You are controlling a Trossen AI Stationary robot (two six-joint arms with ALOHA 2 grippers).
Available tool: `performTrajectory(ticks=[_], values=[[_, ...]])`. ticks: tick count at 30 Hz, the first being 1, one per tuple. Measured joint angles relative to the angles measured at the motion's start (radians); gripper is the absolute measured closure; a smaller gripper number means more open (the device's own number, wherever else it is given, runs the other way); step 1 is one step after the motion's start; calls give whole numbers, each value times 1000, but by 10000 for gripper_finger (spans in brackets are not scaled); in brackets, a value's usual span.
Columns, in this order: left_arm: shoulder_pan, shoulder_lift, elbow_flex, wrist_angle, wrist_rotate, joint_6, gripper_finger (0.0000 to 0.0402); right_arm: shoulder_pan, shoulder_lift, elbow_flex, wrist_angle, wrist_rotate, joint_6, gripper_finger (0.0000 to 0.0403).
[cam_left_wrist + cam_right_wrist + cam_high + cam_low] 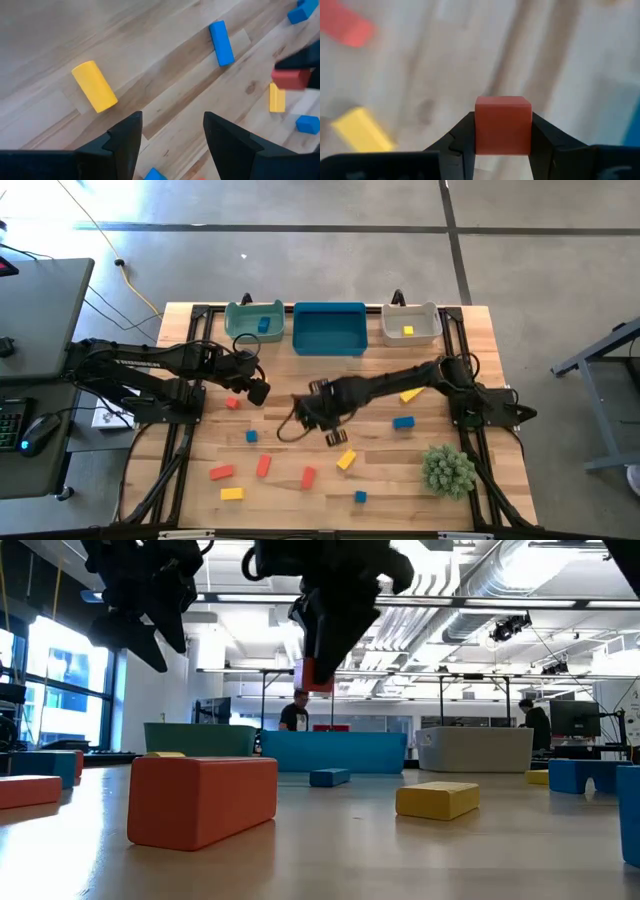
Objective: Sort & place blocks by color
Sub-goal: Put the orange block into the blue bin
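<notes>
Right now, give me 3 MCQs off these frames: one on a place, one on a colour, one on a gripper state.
1. Where is the plant?
A. Inside the middle bin
B. On the table near the right arm's base
C. Beside the left arm's base

2. What colour is the block in the right gripper?
A. Red
B. Yellow
C. Blue

3. What state is the left gripper in?
A. Shut on a yellow block
B. Shut on nothing
C. Open and empty

Answers:
1. B, the high view shows the plant on the wood at the table's right side, in front of the right arm's base.
2. A, the right wrist view shows a red cube clamped between both fingers.
3. C, the left wrist view shows bare wood in the gap between its fingers.
</notes>
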Motion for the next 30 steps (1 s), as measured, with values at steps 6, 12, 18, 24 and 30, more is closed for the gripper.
performTrajectory(ticks=[6,12,18,24,30], values=[[0,0,0,0,-53,13,202,-123,-27,0,8,47,-81,297],[4,0,0,-8,-186,75,202,-259,-31,0,53,41,-121,297],[39,0,0,-7,-269,116,202,-389,-31,0,64,28,-149,297],[104,0,0,-6,-308,165,202,-509,-31,0,117,-21,-138,297],[201,0,0,-2,-302,196,202,-615,-31,0,189,-57,-78,297]])
